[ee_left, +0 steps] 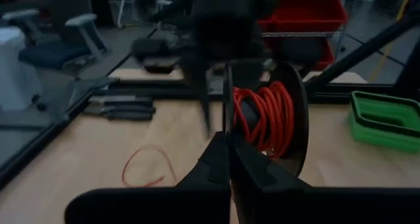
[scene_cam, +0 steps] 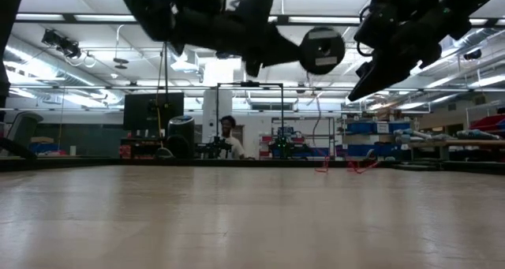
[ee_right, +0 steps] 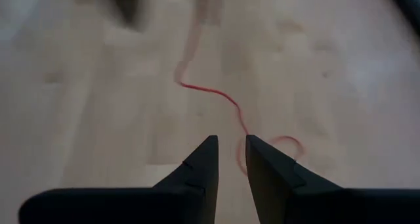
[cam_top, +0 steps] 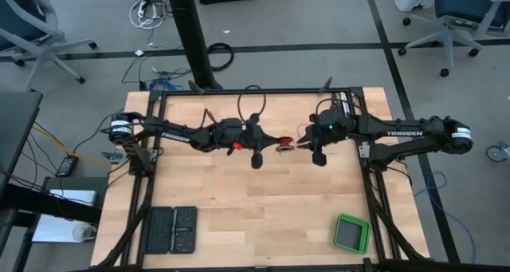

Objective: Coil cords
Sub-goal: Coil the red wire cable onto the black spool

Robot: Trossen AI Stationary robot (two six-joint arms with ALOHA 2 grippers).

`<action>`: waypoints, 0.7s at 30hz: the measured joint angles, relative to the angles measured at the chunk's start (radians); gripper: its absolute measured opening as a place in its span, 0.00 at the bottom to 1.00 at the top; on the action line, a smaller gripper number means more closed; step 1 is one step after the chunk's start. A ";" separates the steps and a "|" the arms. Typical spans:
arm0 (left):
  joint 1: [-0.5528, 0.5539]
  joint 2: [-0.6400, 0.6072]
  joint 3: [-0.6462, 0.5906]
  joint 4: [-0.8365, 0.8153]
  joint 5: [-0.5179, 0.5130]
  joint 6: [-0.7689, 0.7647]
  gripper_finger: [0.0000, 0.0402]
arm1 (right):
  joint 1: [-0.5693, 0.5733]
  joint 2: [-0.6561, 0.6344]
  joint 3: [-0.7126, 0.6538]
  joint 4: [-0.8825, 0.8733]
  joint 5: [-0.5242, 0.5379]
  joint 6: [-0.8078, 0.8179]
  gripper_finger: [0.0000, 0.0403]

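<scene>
Take the black spool [ee_left: 289,119] as your reference: you will find it raised above the middle of the wooden table [cam_top: 263,216], between the two grippers. The left gripper [ee_left: 228,159] is closed, its two dark fingers pressed together on the spool's near flange, so treat it as gripping the spool. The red-orange cord [ee_left: 266,115] is wound in several turns around the spool's core, and a loose loop of the same cord lies on the table surface below and to one side of the spool. In the high view the spool [cam_top: 284,143] sits just beside the left gripper [cam_top: 256,148], with the right gripper [cam_top: 312,148] just on its other side. The right gripper [ee_right: 230,159] stands narrowly open, with a small gap between its fingertips; its wrist view shows the cord [ee_right: 216,96] trailing in a wavy line across the table beyond the fingers, ending in a small loop, and the fingers do not touch it. A green tray [cam_top: 351,234] rests well apart from the spool, near the table's corner.
</scene>
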 joint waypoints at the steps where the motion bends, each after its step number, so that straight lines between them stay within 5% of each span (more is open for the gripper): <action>1: 0.006 0.000 -0.013 0.013 -0.001 -0.020 0.00 | -0.002 0.000 0.000 0.004 -0.017 0.000 0.19; 21: 0.019 -0.001 -0.024 -0.029 0.084 -0.064 0.00 | 0.041 0.001 -0.002 0.243 -0.034 0.043 0.17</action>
